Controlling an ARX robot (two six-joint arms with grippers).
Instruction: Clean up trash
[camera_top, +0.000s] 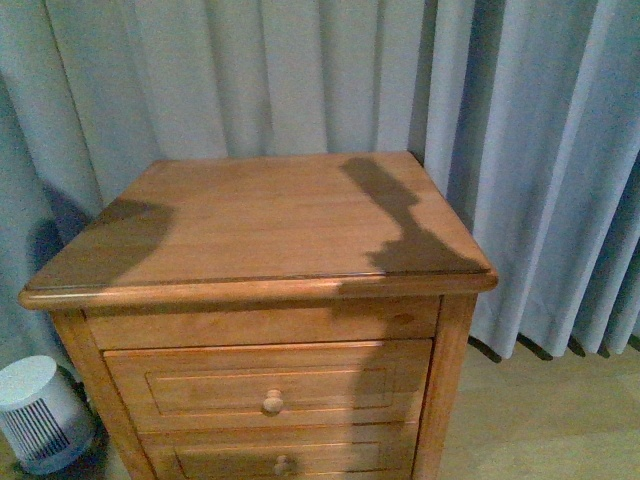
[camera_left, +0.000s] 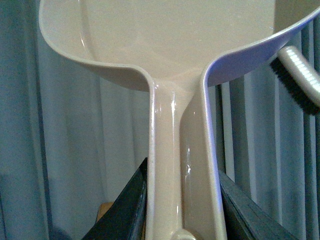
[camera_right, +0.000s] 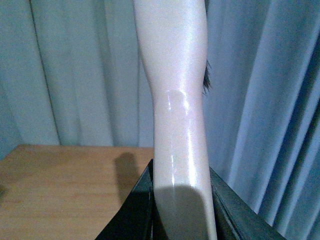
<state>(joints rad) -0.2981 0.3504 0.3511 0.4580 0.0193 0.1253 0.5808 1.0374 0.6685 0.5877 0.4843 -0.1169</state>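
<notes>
Closest to us, our left gripper (camera_left: 182, 200) has its jaws pinched tight on the handle of the pale dustpan (camera_left: 165, 35), with the pan end pointing away from the wrist. We reckon it's carried high like that to stay off the wood until there's something to scoop. Our right gripper (camera_right: 182, 200) is clamped the same way round the handle of the brush (camera_right: 175, 75), and a tuft of dark bristles pokes out past the handle. The left wrist view catches the brush head just beside the pan's rim, so the two tools sit close together, which looks to us like a ready-to-sweep pose.

Next out is the bedside cabinet (camera_top: 260, 220). All we see on top are two arm shadows, one over the front left corner and one running from near the back edge down to the front right corner.

The trash? We can't find it in any view, and no white wad shows on the cabinet top. It may be swept up or just out of frame, we can't tell.

On the floor by the front left corner sits a white round appliance (camera_top: 35, 415), and past the back edge hang grey curtains (camera_top: 300, 70).
</notes>
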